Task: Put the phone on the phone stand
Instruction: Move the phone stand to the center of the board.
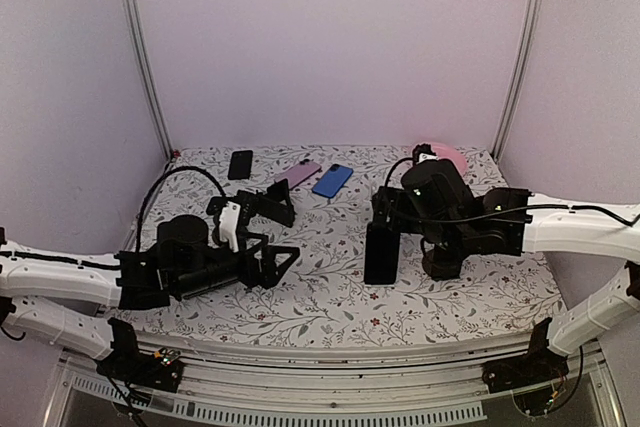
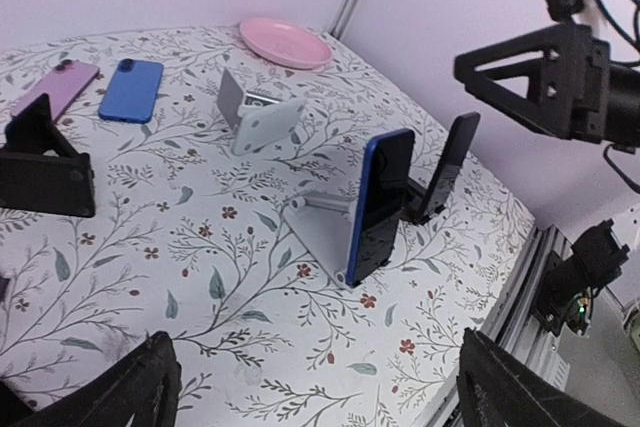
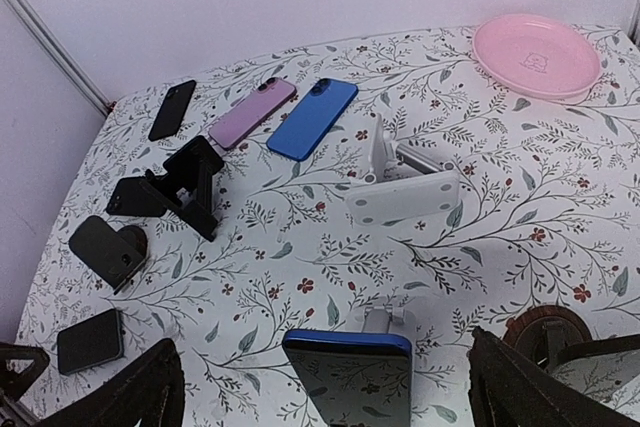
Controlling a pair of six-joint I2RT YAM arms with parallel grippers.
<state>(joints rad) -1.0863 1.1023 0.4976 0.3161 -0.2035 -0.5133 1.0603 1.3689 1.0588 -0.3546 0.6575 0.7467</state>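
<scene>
Phone [image 2: 380, 202]: blue-edged with a dark screen, it stands upright on its short edge and leans back on the stand. It sits on the arm-base side of the pink plate, well apart from it. Neither claw touches it.
Phone stand [image 2: 318, 227]: silver-grey, with a sloped back behind the phone and a foot under the phone's lower edge. It stands on the same near side of the plate.
Pink plate [image 2: 285, 42]: round and shallow, near the far edge of the tabletop [image 3: 300, 247], which is covered in a floral print.
Left claw [image 2: 315, 367]: the fingers are spread wide with nothing between them. It hangs above the tabletop, far from the plate, and faces the phone's screen side.
Right claw [image 3: 325, 372]: the fingers are spread wide and grip nothing. It is above the phone on the near side of the plate. In the right wrist view the phone's top edge shows between the two fingers without touching either.
Second upright phone [image 2: 447, 162]: dark, propped on a small black holder just beside the blue-edged phone, also well apart from the plate.
White stand [image 2: 262, 117]: between the plate and the phone.
Flat phones: blue [image 3: 312, 117], purple [image 3: 252, 112] and black [image 3: 172, 109] lie flat in a row to the plate's left in the right wrist view.
Black stand [image 3: 185, 187]: nearer the arms than that row, far left of the plate.
</scene>
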